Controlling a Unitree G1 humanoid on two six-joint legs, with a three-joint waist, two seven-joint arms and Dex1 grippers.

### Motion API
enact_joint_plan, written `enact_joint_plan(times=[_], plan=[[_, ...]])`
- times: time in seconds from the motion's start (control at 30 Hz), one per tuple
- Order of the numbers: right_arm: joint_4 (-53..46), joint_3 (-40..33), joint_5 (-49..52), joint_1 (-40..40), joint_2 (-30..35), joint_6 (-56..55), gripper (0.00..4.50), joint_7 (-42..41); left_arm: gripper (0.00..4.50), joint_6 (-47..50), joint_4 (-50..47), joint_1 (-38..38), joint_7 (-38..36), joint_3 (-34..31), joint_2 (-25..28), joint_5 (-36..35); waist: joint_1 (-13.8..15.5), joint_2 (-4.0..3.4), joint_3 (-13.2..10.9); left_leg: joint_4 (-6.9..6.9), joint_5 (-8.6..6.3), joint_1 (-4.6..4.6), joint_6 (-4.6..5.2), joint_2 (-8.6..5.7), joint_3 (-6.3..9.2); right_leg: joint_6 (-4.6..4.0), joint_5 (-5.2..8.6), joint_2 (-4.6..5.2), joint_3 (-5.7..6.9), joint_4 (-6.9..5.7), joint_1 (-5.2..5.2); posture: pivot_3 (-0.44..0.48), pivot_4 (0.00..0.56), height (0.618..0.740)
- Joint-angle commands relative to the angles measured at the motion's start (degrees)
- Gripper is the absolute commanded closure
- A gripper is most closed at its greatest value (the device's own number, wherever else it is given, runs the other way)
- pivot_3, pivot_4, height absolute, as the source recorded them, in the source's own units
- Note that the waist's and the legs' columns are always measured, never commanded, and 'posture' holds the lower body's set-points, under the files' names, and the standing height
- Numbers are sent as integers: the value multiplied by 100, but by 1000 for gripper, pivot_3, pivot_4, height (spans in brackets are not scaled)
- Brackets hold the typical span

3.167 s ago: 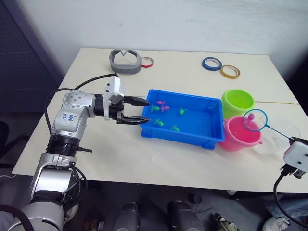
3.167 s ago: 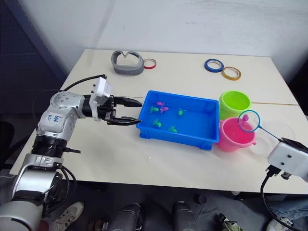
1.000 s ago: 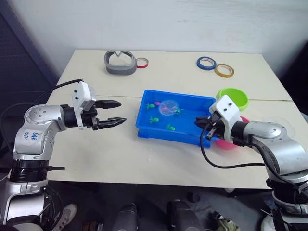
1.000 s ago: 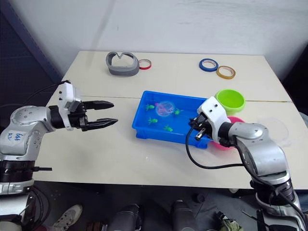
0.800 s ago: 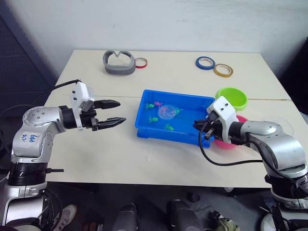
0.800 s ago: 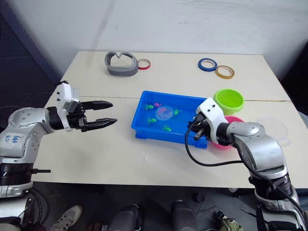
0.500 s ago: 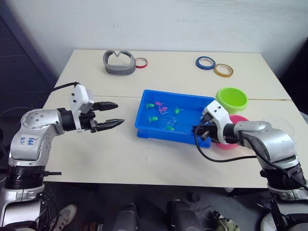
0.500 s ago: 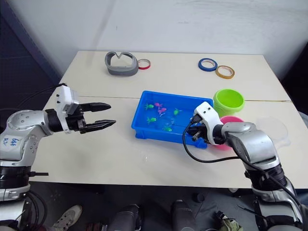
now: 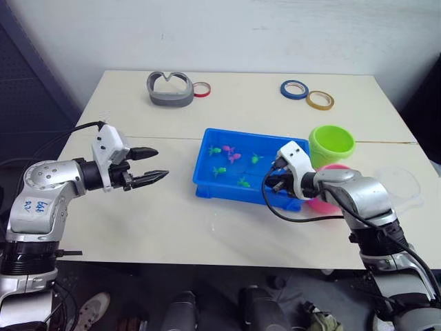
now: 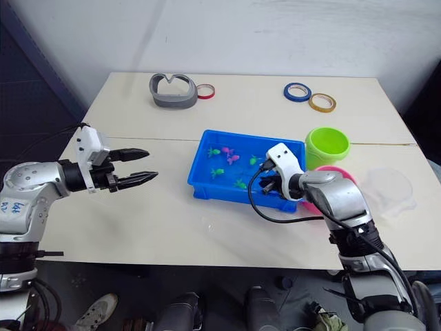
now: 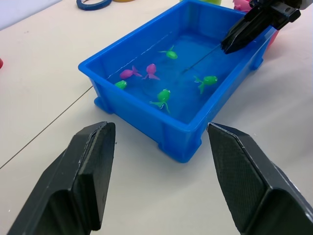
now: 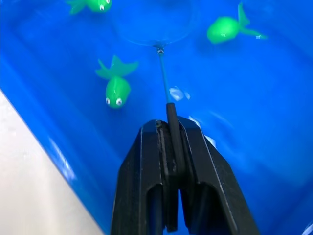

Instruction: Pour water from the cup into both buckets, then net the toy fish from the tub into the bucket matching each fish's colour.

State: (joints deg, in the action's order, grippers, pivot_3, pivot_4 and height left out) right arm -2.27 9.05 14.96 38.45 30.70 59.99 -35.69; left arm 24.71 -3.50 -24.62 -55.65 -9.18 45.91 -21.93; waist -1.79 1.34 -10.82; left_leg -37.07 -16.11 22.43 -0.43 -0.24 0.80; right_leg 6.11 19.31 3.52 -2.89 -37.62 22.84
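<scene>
Dipping net (image 12: 161, 58) lower into tub (image 9: 207, 181), right claw (image 12: 172, 142) clamping handle, left claw (image 11: 161, 161) released, retreated

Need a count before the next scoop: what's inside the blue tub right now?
In the tub: water, two pink fish, four green fish, and the net, dipped in and held by the right hand. The near right corner is hidden behind that hand.

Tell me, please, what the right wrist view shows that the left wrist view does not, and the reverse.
Right wrist view: the net, hoop under water, handle clamped in the right gripper. Left wrist view: two pink fish, the open left gripper. Both: the table, the blue tub, green fish.
</scene>
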Motion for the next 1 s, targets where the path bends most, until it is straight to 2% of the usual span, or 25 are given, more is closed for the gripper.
enact_joint_plan(times=[0.03, 0.27, 0.67, 1.0], plan=[[-21, -114, -50, 215, -31, -214, 4500, 62, 1212, -57, -207, 34, 47, -218, 108, -76, 3, 0, 0, 0, 0, 0, 0, 0, 0, 0, 0, 1, 0, 0, 0, 0, 150, 740], [-323, -382, 121, 205, 81, -36, 4500, 23, 1212, -96, -179, 41, 63, -202, 106, -84, 3, 0, 0, 2, 0, 2, 0, 0, 1, 0, 0, 1, 1, 4, 0, 0, 150, 740], [-1710, -941, 914, -337, 811, 676, 4500, -390, 1212, -187, 37, -271, -62, -71, 25, -133, 18, 0, 0, 1, -1, 28, 0, 1, 13, 0, 0, 3, 14, 17, 14, 0, 150, 740], [-1965, -1206, 1165, -518, 864, 642, 4500, -244, 1212, -306, 279, -492, -247, 114, -47, -83, 15, 0, 0, -10, 1, 80, -1, -1, 12, 0, 0, 3, 14, -4, 73, 0, 150, 740]])
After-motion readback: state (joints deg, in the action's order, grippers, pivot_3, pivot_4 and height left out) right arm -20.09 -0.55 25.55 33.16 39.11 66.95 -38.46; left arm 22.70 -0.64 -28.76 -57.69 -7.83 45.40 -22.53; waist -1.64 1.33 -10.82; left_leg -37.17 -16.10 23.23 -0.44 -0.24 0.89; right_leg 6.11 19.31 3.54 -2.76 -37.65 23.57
